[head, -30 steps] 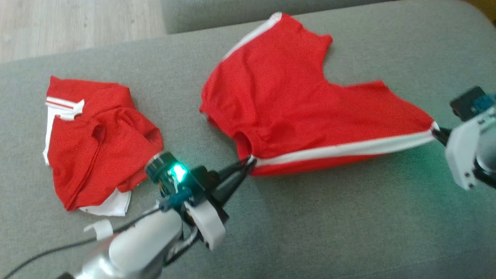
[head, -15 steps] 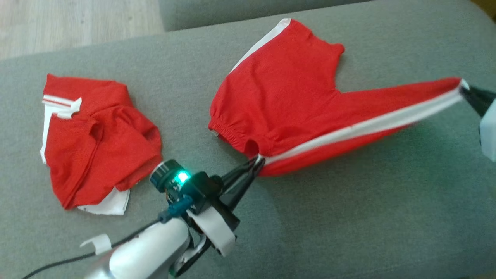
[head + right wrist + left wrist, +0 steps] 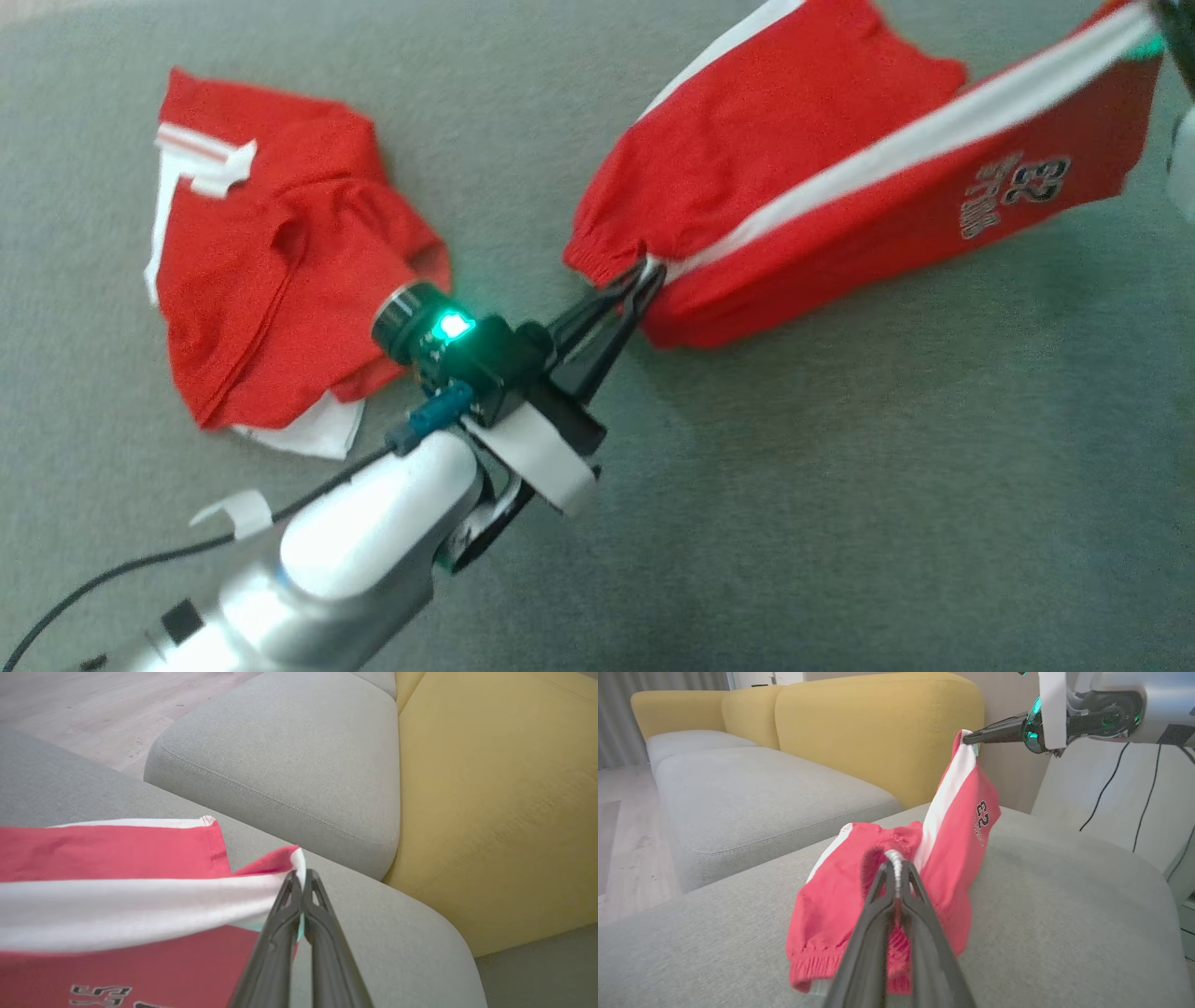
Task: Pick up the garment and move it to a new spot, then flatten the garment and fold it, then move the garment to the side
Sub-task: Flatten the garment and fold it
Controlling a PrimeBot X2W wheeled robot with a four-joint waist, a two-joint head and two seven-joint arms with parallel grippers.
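Note:
The garment (image 3: 840,159) is a pair of red shorts with a white side stripe and a dark printed number. It hangs stretched above the grey cushion (image 3: 840,513) between both grippers. My left gripper (image 3: 647,278) is shut on the gathered waistband at the stripe's end, seen close up as my left gripper (image 3: 895,865) pinching the garment (image 3: 952,826). My right gripper (image 3: 1160,14) is shut on the leg hem at the stripe's other end, raised higher. The right wrist view shows my right gripper (image 3: 302,879) nipping the garment (image 3: 117,858) by its corner. The garment's far leg still rests on the cushion.
A second red and white garment (image 3: 271,252) lies crumpled on the cushion to the left, close to my left wrist. A yellow sofa back (image 3: 878,728) and another grey seat (image 3: 761,793) stand beyond. Wooden floor (image 3: 93,709) lies past the cushion's edge. Cables (image 3: 1143,798) hang behind the right arm.
The right gripper has lifted the leg hem up and away, tilting the shorts so the printed number now shows. The left gripper rose slightly with the waistband. The head camera has shifted.

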